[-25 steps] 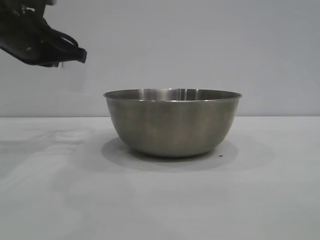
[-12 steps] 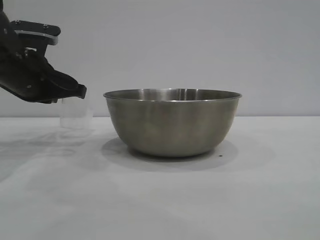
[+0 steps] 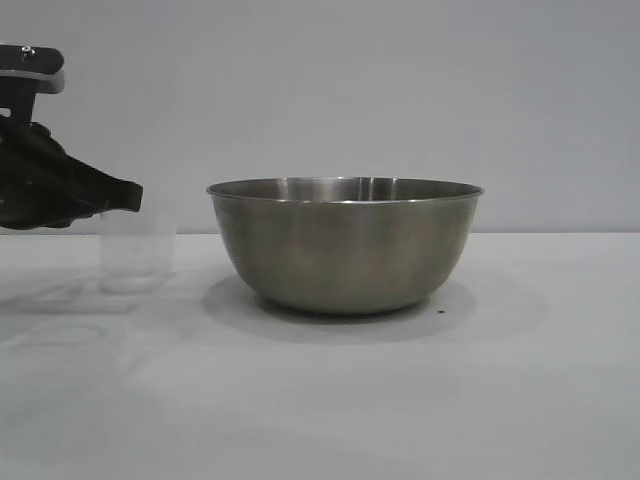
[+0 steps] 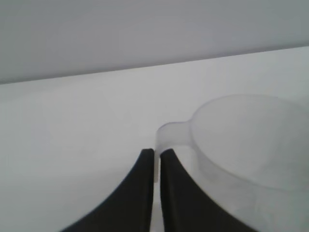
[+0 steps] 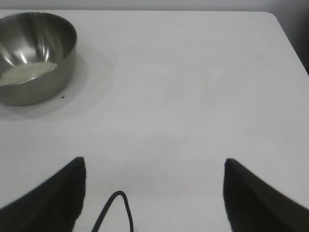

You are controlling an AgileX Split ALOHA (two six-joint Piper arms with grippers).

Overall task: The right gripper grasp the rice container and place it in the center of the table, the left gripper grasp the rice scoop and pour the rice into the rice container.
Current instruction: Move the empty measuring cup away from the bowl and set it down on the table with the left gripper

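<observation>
rice [image 5: 26, 72] lies heaped in the one rice container [image 3: 345, 245] at mid table [image 3: 400, 400] with bare room all round, while the left gripper [image 4: 157, 154], pinched tight on the single rice scoop [image 3: 137, 255] handle, is cut off at the exterior view's edge and the right gripper [image 5: 153, 166] gapes wide, holding nothing.

The exterior camera sits low and level, close to the large round stainless-steel bowl [image 3: 345, 245] on the white tabletop [image 3: 400, 400]. The right wrist camera looks down from farther off, sharing that bowl [image 5: 34, 55]. The left wrist camera looks nearly level, close over the translucent plastic cup [image 4: 246, 140].
</observation>
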